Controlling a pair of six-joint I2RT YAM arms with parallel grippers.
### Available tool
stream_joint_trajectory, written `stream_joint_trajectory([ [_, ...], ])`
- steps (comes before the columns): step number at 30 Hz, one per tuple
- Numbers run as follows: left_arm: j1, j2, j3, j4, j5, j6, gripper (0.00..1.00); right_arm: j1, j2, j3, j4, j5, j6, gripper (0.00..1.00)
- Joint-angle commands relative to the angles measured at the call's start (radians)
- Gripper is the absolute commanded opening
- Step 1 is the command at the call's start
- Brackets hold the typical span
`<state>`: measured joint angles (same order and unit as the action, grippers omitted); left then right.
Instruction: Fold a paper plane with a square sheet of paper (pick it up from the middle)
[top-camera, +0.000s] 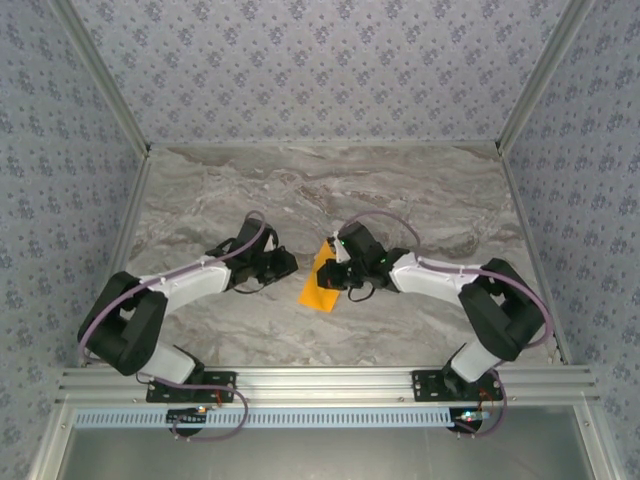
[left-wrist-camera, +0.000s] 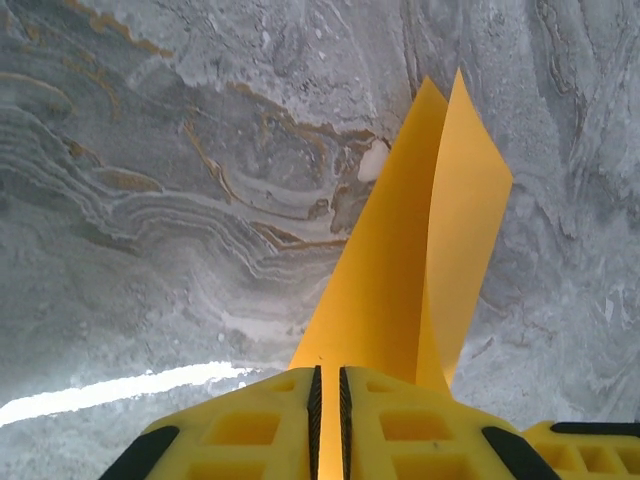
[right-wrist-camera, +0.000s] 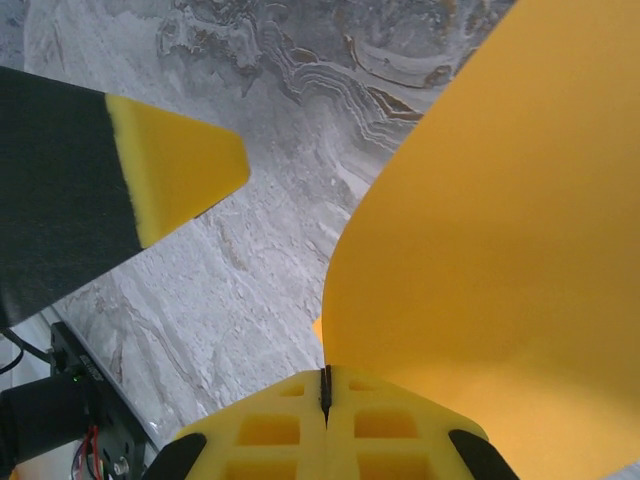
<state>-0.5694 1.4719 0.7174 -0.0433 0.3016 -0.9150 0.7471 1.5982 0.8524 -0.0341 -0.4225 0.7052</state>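
Right claw (right-wrist-camera: 325, 392) clamped tight on square sheet of paper (top-camera: 320, 288). Left claw (left-wrist-camera: 330, 410) just beside it, thin slit between fingers, hold unclear.

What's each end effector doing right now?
Left end effector: nearly closed, just beside the orange sheet of paper.
Right end effector: closed on the same sheet.
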Motion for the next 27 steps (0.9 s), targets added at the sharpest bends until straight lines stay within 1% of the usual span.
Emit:
stream_joint_trajectory([
  [1, 0.01, 0.013, -0.012, 0.074, 0.008, 0.004, 0.15, -0.024, 0.071, 0.063, -0.039, -0.107, -0.055, 0.01],
  [3, 0.014, 0.01, -0.026, 0.094, 0.015, 0.003, 0.14, -0.043, 0.102, 0.079, -0.038, -0.157, -0.068, 0.01],
  [5, 0.015, 0.007, -0.039, 0.118, 0.024, 0.004, 0.14, -0.062, 0.122, 0.089, -0.04, -0.2, -0.115, 0.01],
  [9, 0.017, 0.027, -0.052, 0.165, 0.051, -0.001, 0.13, -0.093, 0.149, 0.097, -0.05, -0.269, -0.183, 0.01],
  [12, 0.017, 0.037, -0.055, 0.188, 0.071, 0.007, 0.12, -0.125, 0.178, 0.126, -0.089, -0.312, -0.243, 0.02],
  [16, 0.015, 0.038, -0.075, 0.238, 0.108, 0.014, 0.12, -0.15, 0.217, 0.176, -0.153, -0.323, -0.318, 0.02],
  [19, 0.013, 0.036, -0.101, 0.278, 0.11, 0.033, 0.11, -0.155, 0.245, 0.19, -0.169, -0.317, -0.354, 0.02],
  [22, 0.01, 0.049, -0.113, 0.326, 0.116, 0.033, 0.1, -0.157, 0.274, 0.201, -0.176, -0.3, -0.363, 0.02],
  [25, -0.011, 0.062, -0.112, 0.364, 0.118, 0.04, 0.1, -0.158, 0.287, 0.197, -0.162, -0.289, -0.359, 0.02],
  [27, -0.03, 0.081, -0.102, 0.369, 0.118, 0.046, 0.1, -0.158, 0.289, 0.192, -0.16, -0.256, -0.352, 0.02],
])
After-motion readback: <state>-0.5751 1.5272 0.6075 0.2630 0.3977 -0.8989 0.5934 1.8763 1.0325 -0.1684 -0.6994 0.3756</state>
